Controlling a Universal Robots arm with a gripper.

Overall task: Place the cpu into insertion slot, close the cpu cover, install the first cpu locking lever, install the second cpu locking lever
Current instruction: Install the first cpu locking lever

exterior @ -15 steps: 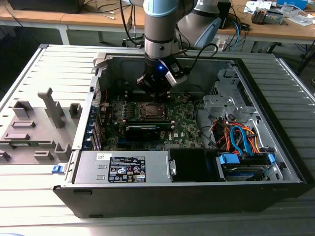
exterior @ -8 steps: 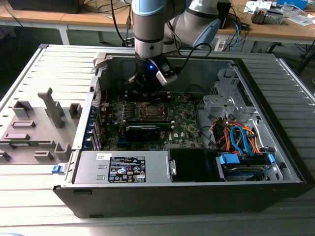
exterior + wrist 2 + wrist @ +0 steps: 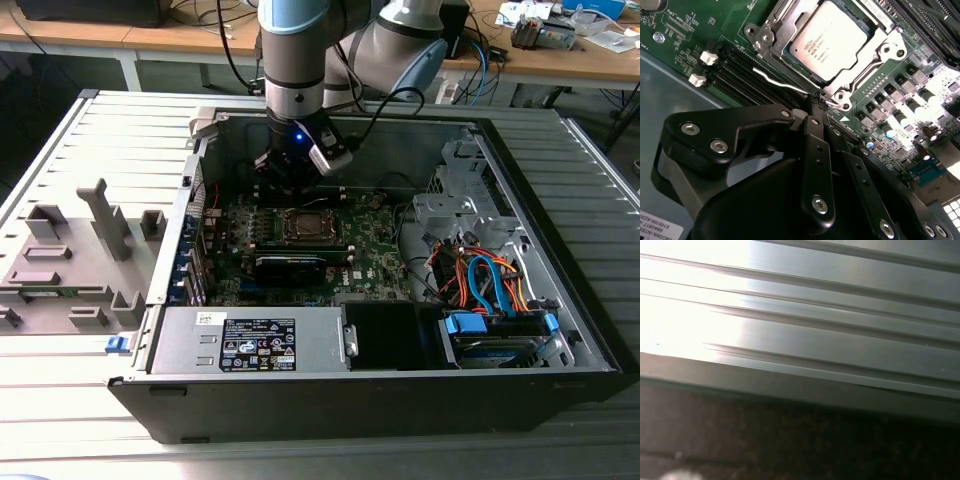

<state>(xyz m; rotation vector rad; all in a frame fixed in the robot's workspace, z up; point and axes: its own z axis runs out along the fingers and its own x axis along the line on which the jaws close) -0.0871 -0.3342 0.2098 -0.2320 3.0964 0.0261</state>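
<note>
**Jaws at the socket corner**

We see the cpu (image 3: 832, 42) seated in the insertion slot (image 3: 308, 226), the cpu cover (image 3: 790, 22) closed around it. The gripper (image 3: 819, 104) has its jaws pressed together, tips touching a thin silver locking lever (image 3: 777, 81) beside the socket's corner, on the green motherboard (image 3: 685, 45)

Looks like an electronics lab: opened black desktop computer case (image 3: 400, 330) laid flat on a ribbed grey metal desk (image 3: 60, 400), long wooden workbenches (image 3: 100, 35) behind, strewn with cables and gear.
</note>
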